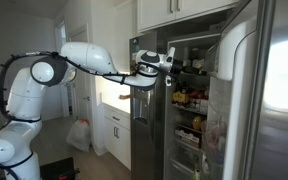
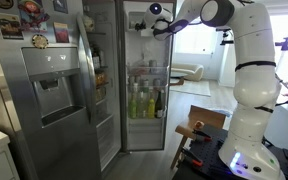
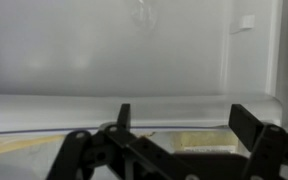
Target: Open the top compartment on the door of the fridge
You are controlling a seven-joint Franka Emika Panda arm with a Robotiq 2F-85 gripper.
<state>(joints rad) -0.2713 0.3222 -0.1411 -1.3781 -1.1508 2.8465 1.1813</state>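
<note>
The fridge (image 1: 189,100) stands open, its interior dim. The wide steel door (image 1: 279,90) is swung out and shows its white inner lining. The top compartment (image 1: 236,50) is a white glossy bulging bin at the top of that lining; it also shows in an exterior view (image 2: 134,14). In the wrist view its cover (image 3: 134,60) fills the frame, with its lower lip across the middle and something yellowish behind clear plastic below. My gripper (image 3: 184,125) is open, its fingers apart right in front of that lip. It reaches in at compartment height in both exterior views (image 1: 164,62) (image 2: 149,27).
The narrower steel door with a dispenser panel (image 2: 46,95) is closed. Bottles (image 2: 144,100) fill shelves below my gripper. White cabinets (image 1: 174,8) sit above the fridge. A white bag (image 1: 79,133) lies on the floor, and a wooden stand (image 2: 189,133) is near my base.
</note>
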